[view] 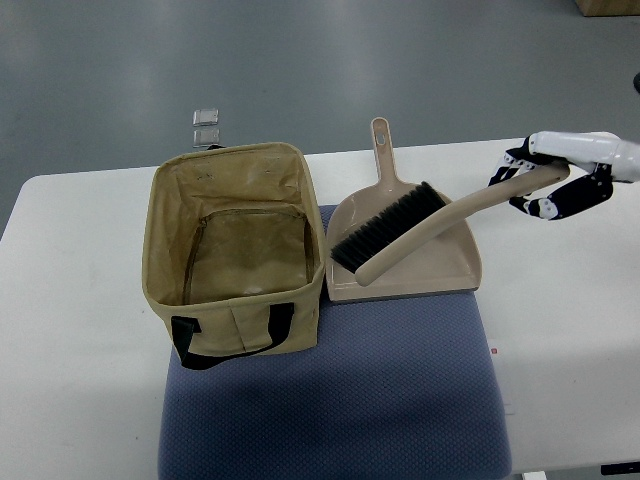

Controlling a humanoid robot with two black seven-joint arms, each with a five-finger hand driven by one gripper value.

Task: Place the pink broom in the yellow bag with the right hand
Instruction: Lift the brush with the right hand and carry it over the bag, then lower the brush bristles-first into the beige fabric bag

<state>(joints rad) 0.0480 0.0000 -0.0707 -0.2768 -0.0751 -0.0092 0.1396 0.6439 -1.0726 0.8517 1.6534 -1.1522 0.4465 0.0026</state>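
- Top view: a white table carries a blue-grey mat, and the open bag stands on the mat's left part; the bag serves as the landmark here.
- The bag is tan-yellow fabric, upright, mouth open to the camera, with a black handle hanging on its near side. Its inside looks bare.
- Just right of the bag, nearly touching its wall, lies a beige dustpan, flat on the table, its handle pointing away from the robot.
- The broom lies across the dustpan to the bag's right: its black bristles sit over the pan close to the bag's right wall, and its pale handle slants up and away to the right.
- The right hand comes in from the right edge, well apart from the bag, and its fingers are curled around the far end of the broom handle, gripping it.
- Whether the bristles rest on the pan or hang just above it cannot be told.
- Beyond the bag, on the grey floor, sit two small square silver things.
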